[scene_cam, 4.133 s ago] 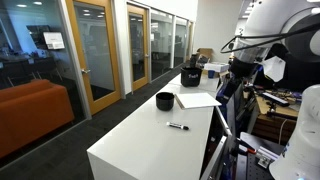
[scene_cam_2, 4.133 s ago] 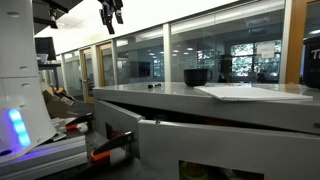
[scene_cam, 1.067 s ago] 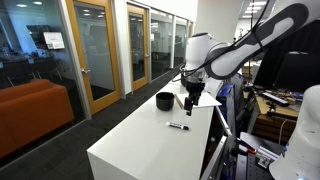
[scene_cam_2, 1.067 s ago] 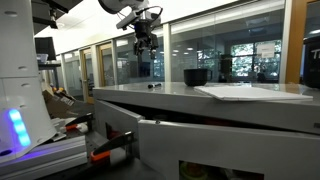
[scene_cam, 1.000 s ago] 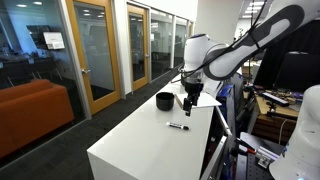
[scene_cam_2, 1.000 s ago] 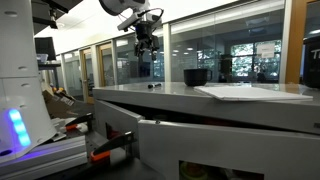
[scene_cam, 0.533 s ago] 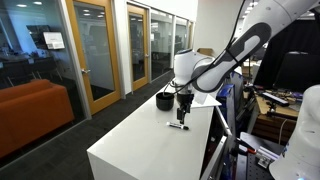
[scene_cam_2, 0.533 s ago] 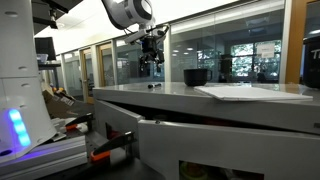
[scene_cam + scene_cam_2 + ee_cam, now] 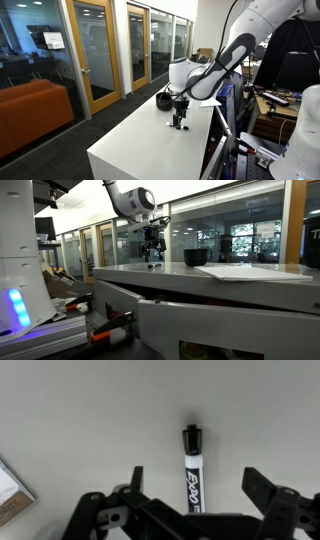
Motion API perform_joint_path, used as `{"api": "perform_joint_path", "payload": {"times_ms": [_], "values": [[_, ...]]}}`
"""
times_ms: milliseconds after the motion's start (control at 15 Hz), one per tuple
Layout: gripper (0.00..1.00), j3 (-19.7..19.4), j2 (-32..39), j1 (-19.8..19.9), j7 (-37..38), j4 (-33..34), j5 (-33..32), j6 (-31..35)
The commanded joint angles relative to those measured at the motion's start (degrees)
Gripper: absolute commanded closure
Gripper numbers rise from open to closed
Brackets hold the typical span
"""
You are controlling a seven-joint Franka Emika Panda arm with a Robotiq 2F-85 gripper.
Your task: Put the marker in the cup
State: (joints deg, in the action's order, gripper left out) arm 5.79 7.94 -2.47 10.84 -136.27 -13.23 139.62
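The fingers (image 9: 136,482) stand spread wide, released and clasping nothing, one on each side of the marker (image 9: 190,465) with bare tabletop showing between each finger and the barrel. In the wrist view the gripper (image 9: 195,480) straddles the marker, which lies flat on the white table (image 9: 80,410), its black cap pointing away from the camera and its white printed barrel running back between the jaws. In an exterior view the gripper (image 9: 180,121) points straight down, its tips low at the table (image 9: 130,145) surface, so that the marker beneath is only partly hidden. From a low angle in an exterior view the gripper (image 9: 152,254) hangs just over the small dark marker (image 9: 152,266) at the tabletop's edge line. The cup (image 9: 163,100), squat, round and black, sits on the table just behind the gripper, near but apart from it, and the marker lies outside it. The white arm (image 9: 225,55) bends down from the upper right. A sheet of paper (image 9: 250,272) lies flat farther along the table.
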Motion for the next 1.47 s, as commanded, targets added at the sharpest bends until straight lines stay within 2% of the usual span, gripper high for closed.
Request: {"api": "perform_joint_path", "payload": {"times_ms": [0, 533, 600, 667, 867, 1333, 1400], "values": [[0.0, -1.24, 1.7, -1.83, 0.08, 1.17, -1.1, 1.05], [0.0, -2.0, 3.11, -2.46, -0.63, 0.64, -0.31, 2.04], [0.25, -2.14, 3.21, -2.32, -0.91, 0.71, 0.12, 2.09], [0.27, -2.37, 3.29, -2.31, -0.87, 0.72, 0.1, 2.26], [0.46, -2.7, 3.36, -2.23, -1.37, 0.59, 0.73, 2.97], [0.98, -2.74, 2.9, -2.81, -1.2, 0.04, 0.25, 3.6], [0.99, -2.74, 2.86, -2.81, -1.23, 0.01, 0.3, 3.65]]}}
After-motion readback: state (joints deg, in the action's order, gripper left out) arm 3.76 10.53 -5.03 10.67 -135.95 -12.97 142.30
